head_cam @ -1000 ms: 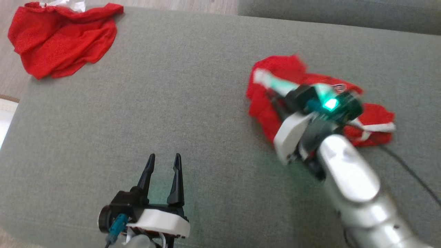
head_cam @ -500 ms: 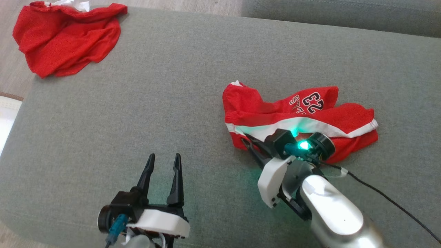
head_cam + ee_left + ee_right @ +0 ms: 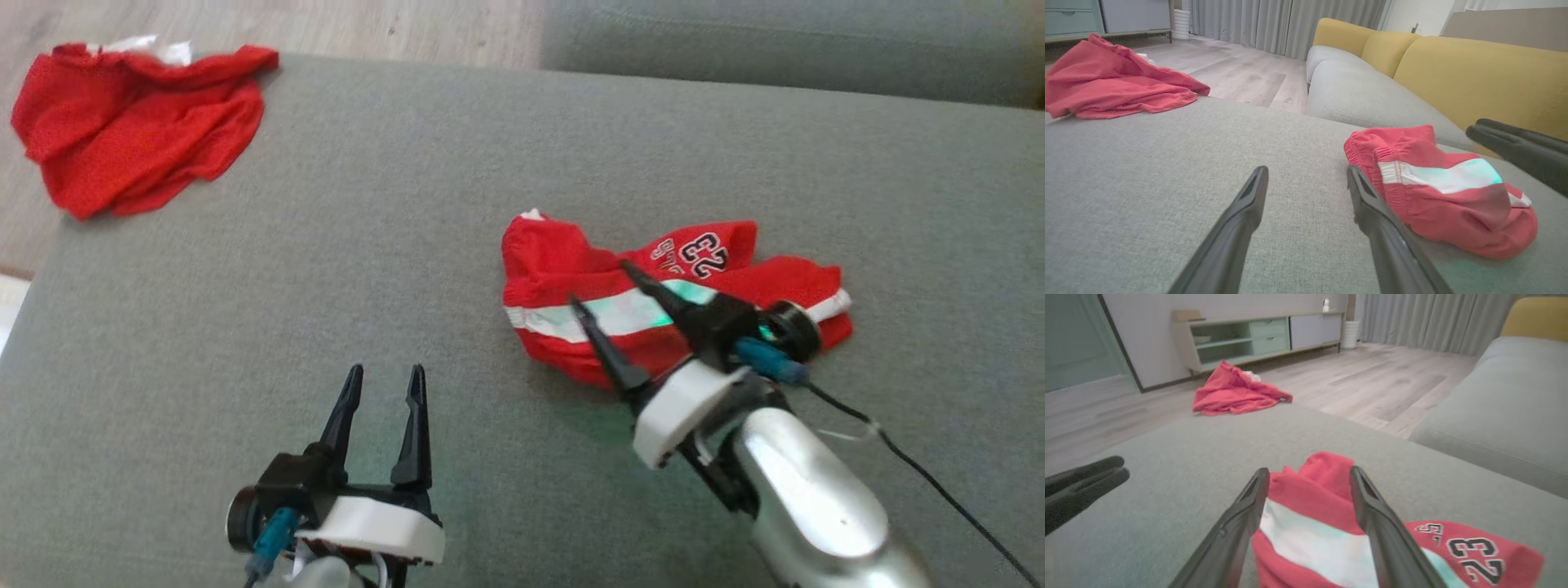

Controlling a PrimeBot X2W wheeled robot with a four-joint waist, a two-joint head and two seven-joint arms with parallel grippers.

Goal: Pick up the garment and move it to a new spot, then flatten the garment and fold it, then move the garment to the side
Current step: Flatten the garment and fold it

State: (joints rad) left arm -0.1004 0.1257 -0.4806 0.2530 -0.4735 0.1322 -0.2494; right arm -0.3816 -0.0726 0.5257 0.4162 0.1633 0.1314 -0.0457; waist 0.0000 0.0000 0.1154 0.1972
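Garment (image 3: 571,269): crumpled on sofa (image 3: 367,204), right of centre, number 23 showing | right gripper (image 3: 599,282): you see its jaws apart over the white stripe, nothing clamped | left gripper (image 3: 386,371): jaws apart, near left, well clear of garment | red cloth (image 3: 131,122): far left corner.

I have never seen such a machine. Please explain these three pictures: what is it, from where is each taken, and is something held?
It is a robot with two arms ending in dark two-fingered grippers. One camera looks down from its head; two look along each gripper from the wrists. On the grey fabric cushion lie a crumpled red garment with a white stripe and number 23, and, at the far left corner, another red garment. The left gripper and right gripper are open; nothing is held.
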